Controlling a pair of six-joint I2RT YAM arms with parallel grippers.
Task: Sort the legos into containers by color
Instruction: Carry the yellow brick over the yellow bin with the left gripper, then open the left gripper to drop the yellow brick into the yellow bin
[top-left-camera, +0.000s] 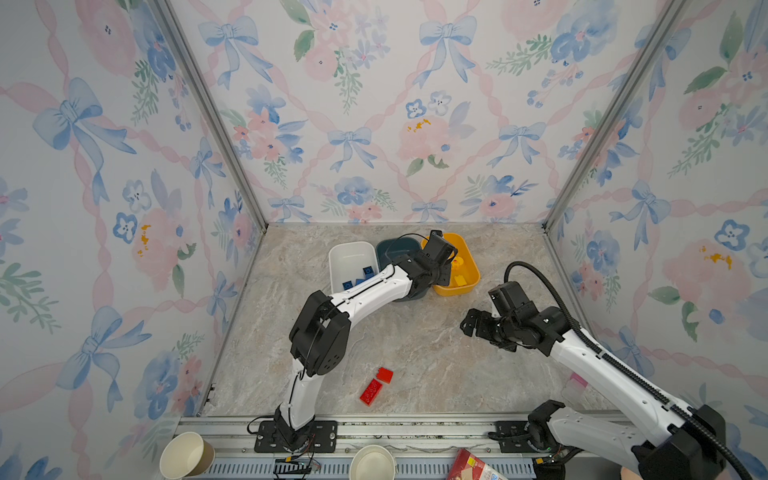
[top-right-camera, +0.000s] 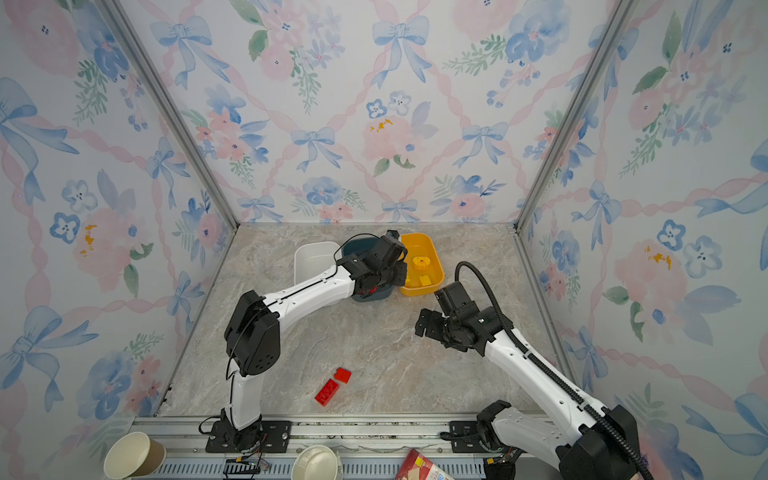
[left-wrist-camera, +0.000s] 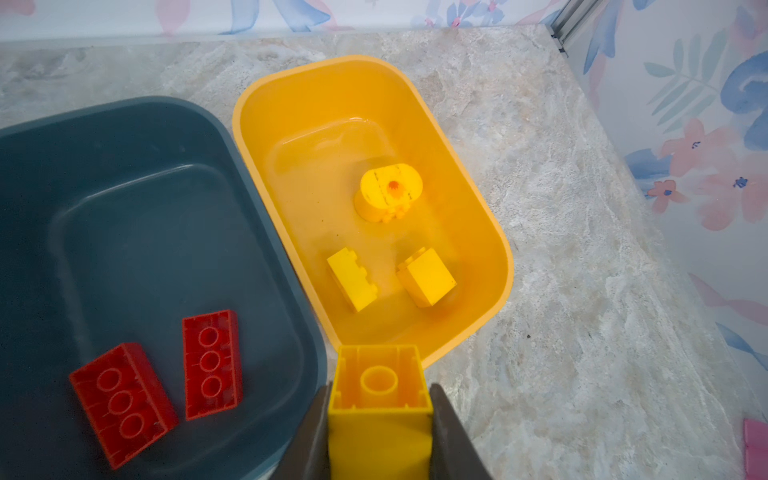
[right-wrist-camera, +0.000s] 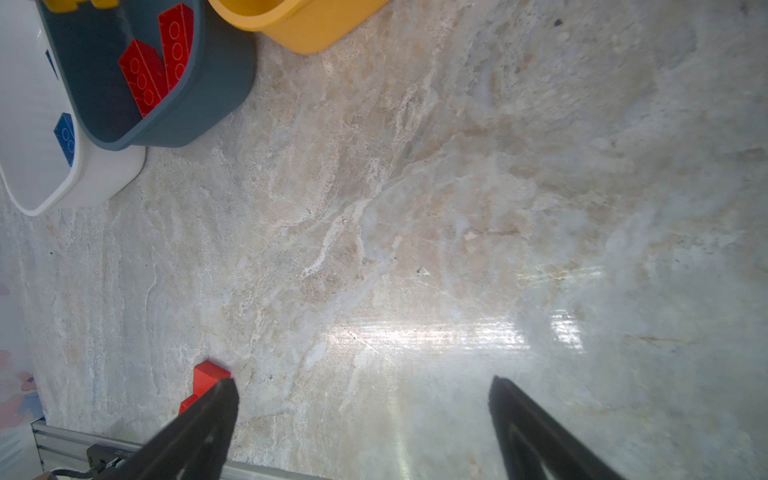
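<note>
**Yellow brick at the tub's rim, two reds left on the table**

My left claw (left-wrist-camera: 380, 390) is clamped on a yellow brick (left-wrist-camera: 379, 440), hollow underside facing the wrist camera. It hangs right at the near rim of the yellow tub (left-wrist-camera: 332, 124), just beside the teal tub (left-wrist-camera: 124, 208). I'd want it further over the yellow one before letting go.

Inside the yellow tub lie three yellow pieces (left-wrist-camera: 351, 278), one of them rounded. The teal tub holds two red bricks (left-wrist-camera: 212, 365), both studs-down. The white tub (top-left-camera: 351, 253) has the blue bricks (top-left-camera: 367, 271), though my own arm hides part of it, so I can't give a full count.

My right claw (right-wrist-camera: 362, 384) hovers spread wide and empty over the bare table (right-wrist-camera: 415, 208).

What's left, by my reckoning, is this yellow drop and then the two loose reds (top-left-camera: 371, 391), which lie close together near the front edge, well apart from the tubs. I see no other stray bricks on the table, so this looks like the closing stretch.
</note>
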